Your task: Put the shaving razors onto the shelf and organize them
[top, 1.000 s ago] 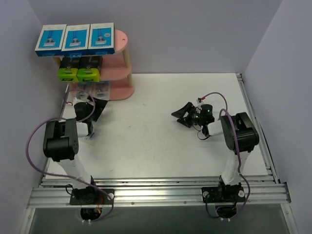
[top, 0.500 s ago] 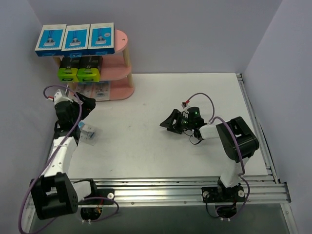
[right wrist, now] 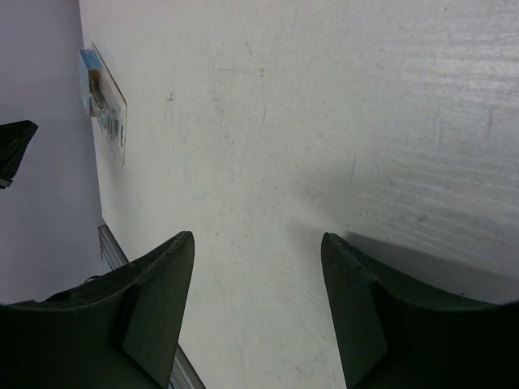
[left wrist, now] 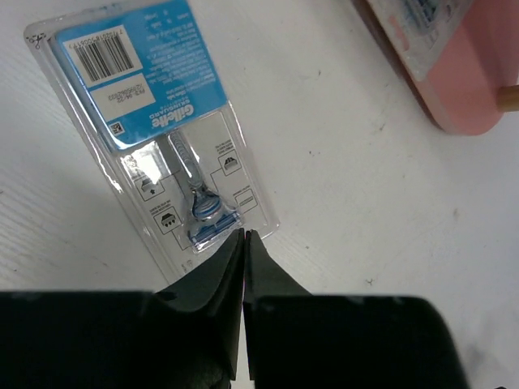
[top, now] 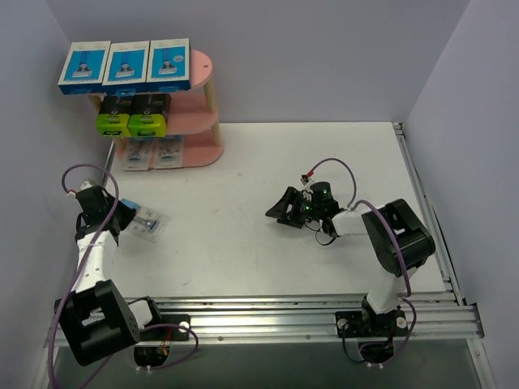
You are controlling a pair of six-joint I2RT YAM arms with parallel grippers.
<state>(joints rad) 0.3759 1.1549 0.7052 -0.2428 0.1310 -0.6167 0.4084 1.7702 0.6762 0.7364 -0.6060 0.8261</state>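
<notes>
One clear blister pack (left wrist: 154, 138) with a blue card lies flat on the white table (top: 243, 243), at the left (top: 146, 225). My left gripper (left wrist: 244, 233) is shut, its tips at the pack's near edge with nothing between them; from above it (top: 122, 217) sits just left of the pack. The pink shelf (top: 204, 74) at the far left holds three blue-and-white boxes (top: 126, 63) on top, two black boxes with lime ends (top: 130, 113) in the middle and blister packs (top: 152, 151) at the bottom. My right gripper (top: 280, 209) is open over bare table (right wrist: 258, 237).
The shelf's bottom pink board (left wrist: 470, 89) shows at the upper right of the left wrist view. Grey walls close in the left, back and right. A metal rail (top: 259, 320) runs along the near edge, with the arm bases on it.
My left arm swung back from the shelf toward the left wall, and its gripper went from wide open to shut. The right gripper shifted left and narrowed slightly.
</notes>
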